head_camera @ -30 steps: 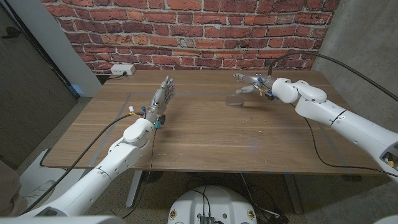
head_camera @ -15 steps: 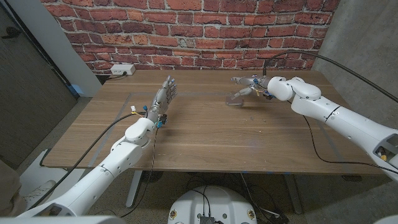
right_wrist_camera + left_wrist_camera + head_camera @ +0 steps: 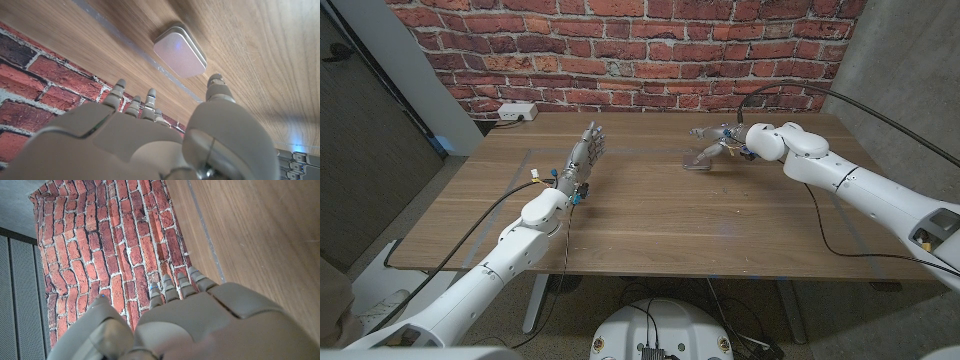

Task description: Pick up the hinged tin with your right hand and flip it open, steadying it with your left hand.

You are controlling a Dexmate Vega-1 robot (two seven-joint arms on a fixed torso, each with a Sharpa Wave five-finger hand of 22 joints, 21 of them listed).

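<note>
The hinged tin [image 3: 698, 163] is a small flat grey box with rounded corners, lying closed on the wooden table [image 3: 650, 220] at the far right of middle. My right hand [image 3: 718, 141] hovers just behind and to the right of it, fingers spread and reaching toward it, holding nothing. In the right wrist view the tin [image 3: 180, 51] lies a little beyond the fingertips [image 3: 150, 93] of my right hand [image 3: 140, 145], with a gap between them. My left hand [image 3: 585, 155] hovers on its edge above the table's left middle, fingers straight and together, far from the tin; its back [image 3: 200, 325] fills the left wrist view.
A white power strip [image 3: 517, 112] lies at the table's back left corner against the brick wall [image 3: 640, 50]. Thin tape lines [image 3: 130, 42] cross the tabletop near the tin. A black cable [image 3: 840, 235] hangs by my right arm.
My right hand has slid left and dipped its fingers down closer to the tin. The tin and my left hand have not moved.
</note>
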